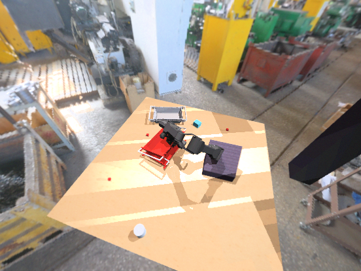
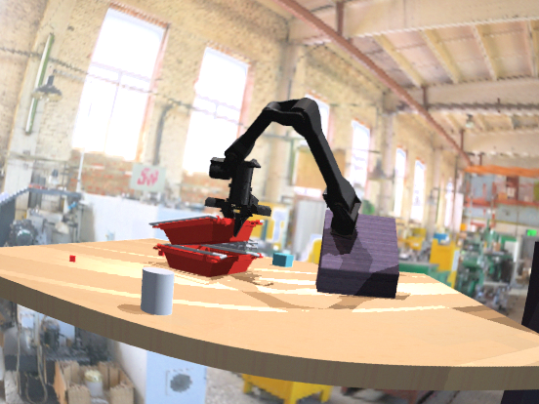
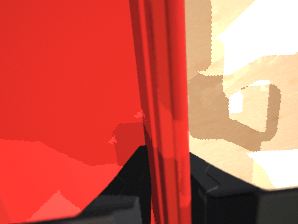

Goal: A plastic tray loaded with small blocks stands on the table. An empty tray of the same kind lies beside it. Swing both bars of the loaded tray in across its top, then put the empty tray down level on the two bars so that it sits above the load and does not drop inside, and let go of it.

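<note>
Clamping the side rim of one red tray (image 1: 157,144) (image 2: 195,230) (image 3: 70,75) in one claw (image 1: 173,141) (image 2: 237,231) (image 3: 156,151), directly above a second red tray (image 2: 210,263) on one wooden desk (image 1: 222,226) (image 2: 293,337) (image 3: 210,110); contact between the two, unclear. Beyond the claw in the top view, one gray tray (image 1: 167,115); near it, one blue block (image 1: 197,124) (image 2: 282,260). Around the claw, at least three loose red cubes (image 1: 147,134) (image 2: 72,258). Beneath the arm's foot, one purple box (image 1: 227,163) (image 2: 363,263); well apart from the claw, one upright gray cylinder (image 1: 139,230) (image 2: 157,291).
</note>
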